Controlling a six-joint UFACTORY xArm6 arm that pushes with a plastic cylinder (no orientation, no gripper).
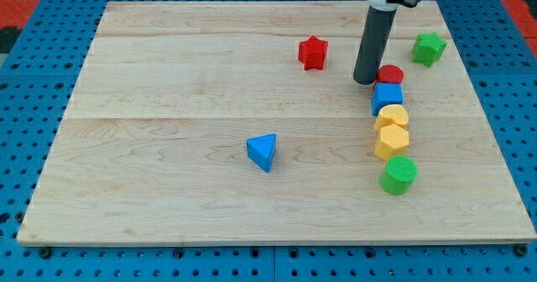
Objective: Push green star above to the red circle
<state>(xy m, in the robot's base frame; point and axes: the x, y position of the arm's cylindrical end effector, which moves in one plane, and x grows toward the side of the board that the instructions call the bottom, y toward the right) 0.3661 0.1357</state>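
Observation:
The green star sits near the view's top right of the wooden board. The red circle lies below and to the left of it, at the top of a column of blocks. My tip rests on the board just left of the red circle, touching or nearly touching it, and well left of and below the green star.
Below the red circle stand a blue cube, a yellow heart, a yellow hexagon and a green circle. A red star lies left of my tip. A blue triangle is near the middle.

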